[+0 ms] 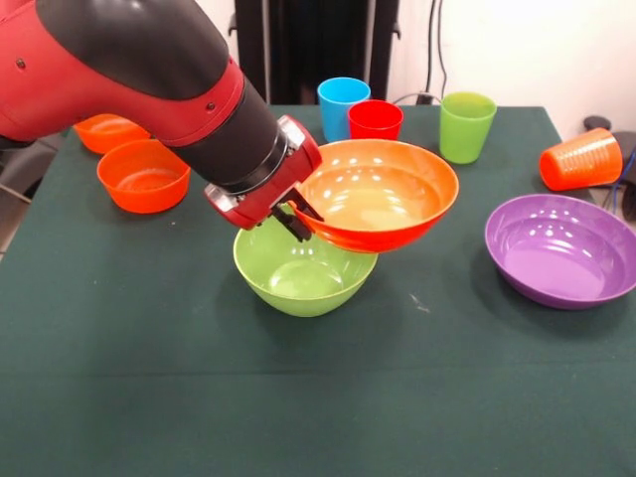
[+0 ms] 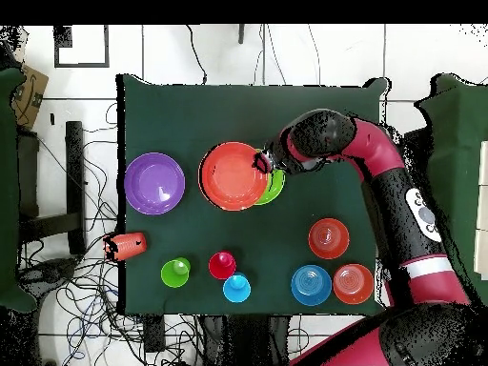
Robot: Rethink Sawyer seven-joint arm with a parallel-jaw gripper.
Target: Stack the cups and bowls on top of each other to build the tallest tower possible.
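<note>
Arm [image 1: 149, 75] covers the front view's upper left; it cuts off part of the far small orange bowl [image 1: 107, 130], and the small blue bowl [image 2: 311, 284] shows only in the overhead view. Gripper [image 1: 298, 217] is clamped on the rim of the large orange-red bowl [image 1: 383, 204]; the dark fingers [image 1: 295, 225] pinch the rim's edge, the inner one partly hidden by the bowl wall. That bowl is held slightly tilted over the lime green bowl [image 1: 293, 273], overlapping its one side; whether the two touch cannot be told. From above the orange-red bowl hides most of the green one [image 2: 274, 187], leaving a crescent. Both sit near the tabletop's [image 1: 149, 348] middle. Purple bowl [image 1: 561, 248] lies alone at one side edge, wide and shallow, glossy. Nearer small orange bowl [image 1: 143, 175] sits near the opposite side edge, glossy, rounded. Along the edge nearest the robot: light blue cup [image 1: 342, 106], red cup [image 1: 375, 120] just in front of it, partly covering it, and lime green cup [image 1: 466, 125], all upright, tapered, smooth plastic. Orange cup [image 1: 580, 159] lies on its side at the corner, ribbed surface, overhanging the table edge in the overhead view [image 2: 126, 246]. Tabletop is a dark green cloth, matte.
</note>
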